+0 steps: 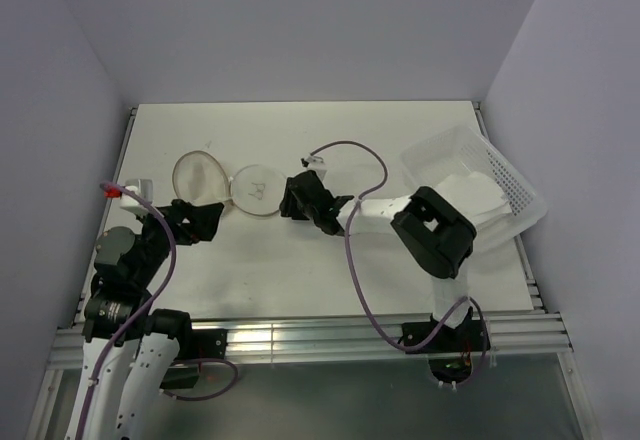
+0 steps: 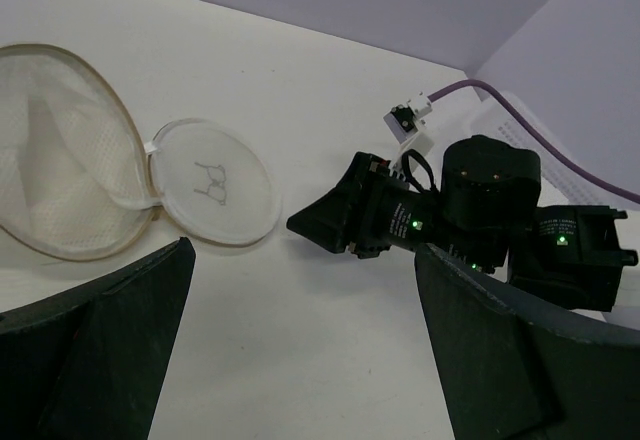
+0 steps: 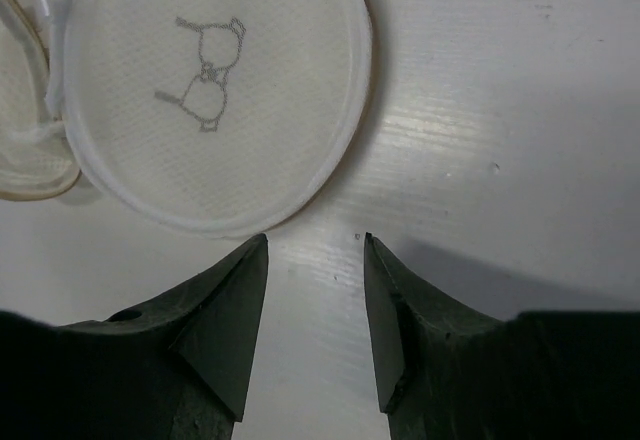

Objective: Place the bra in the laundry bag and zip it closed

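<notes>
The laundry bag (image 1: 200,173) lies unzipped on the table (image 1: 400,130), with its round lid (image 1: 258,190) flipped flat to its right. Well to the right of the bag, the bra (image 1: 472,195) sits in a perforated tray (image 1: 500,165). The right gripper (image 3: 315,240) hangs just beside the lid's edge, jaws parted and empty. The left gripper (image 2: 302,250) hovers on the bag's near side, jaws spread wide.

Your left arm (image 1: 120,280) is rising from its base toward 12 o'clock, then bending so the left tool (image 1: 203,217) is pointing toward 2 o'clock and holding its fingers wide apart. Your right arm (image 1: 432,230) is folding at the elbow and reaching toward 10 o'clock. The right tool (image 1: 290,200) is facing 9 o'clock and keeping a narrower gap between its fingers.
</notes>
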### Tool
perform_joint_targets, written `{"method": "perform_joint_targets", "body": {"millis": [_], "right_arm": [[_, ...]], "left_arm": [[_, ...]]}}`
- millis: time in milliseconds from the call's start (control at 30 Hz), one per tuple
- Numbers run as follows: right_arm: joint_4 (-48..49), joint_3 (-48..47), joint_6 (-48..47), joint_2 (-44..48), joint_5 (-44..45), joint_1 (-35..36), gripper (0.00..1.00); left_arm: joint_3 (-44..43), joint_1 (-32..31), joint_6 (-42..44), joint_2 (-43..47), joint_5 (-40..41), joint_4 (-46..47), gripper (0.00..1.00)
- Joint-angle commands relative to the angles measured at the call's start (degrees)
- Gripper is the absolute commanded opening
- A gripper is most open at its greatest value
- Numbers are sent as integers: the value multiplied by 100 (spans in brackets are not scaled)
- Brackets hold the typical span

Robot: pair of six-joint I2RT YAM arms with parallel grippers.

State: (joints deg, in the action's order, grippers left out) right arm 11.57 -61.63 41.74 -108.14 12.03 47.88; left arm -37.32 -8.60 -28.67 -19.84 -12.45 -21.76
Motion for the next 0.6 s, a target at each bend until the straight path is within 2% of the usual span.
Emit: {"method": "perform_joint_targets", "body": {"millis": [0, 133, 233, 300, 333, 367, 400, 467, 567], "right_arm": [[-6, -525, 194, -409, 335, 55, 51], [-173, -851, 273, -813, 335, 73, 51], [-287, -1131, 291, -1051, 361, 99, 46], [-348, -1263, 291, -1200, 414, 108, 37], [-453, -1377, 256, -1253, 449, 108, 28], [-489, -1405, 274, -1288, 484, 108, 11], [-489, -1379, 274, -1271, 554, 108, 6], [-349, -1125, 230, -1071, 607, 108, 0], [-182, -598, -15, -553, 625, 125, 0]], "left_arm": [[-109, 51, -139, -126, 435, -47, 99], [-135, 86, -157, -301, 515, -144, 99], [-135, 122, -148, -354, 463, -136, 99], [-118, 130, -157, -346, 445, -109, 99], [-118, 131, -157, -337, 462, -101, 99], [-126, 131, -157, -337, 471, -118, 99], [-109, 131, -157, -328, 515, -109, 99], [-117, 131, -166, -337, 576, -144, 99], [-135, 131, -201, -389, 726, -188, 99]]}}
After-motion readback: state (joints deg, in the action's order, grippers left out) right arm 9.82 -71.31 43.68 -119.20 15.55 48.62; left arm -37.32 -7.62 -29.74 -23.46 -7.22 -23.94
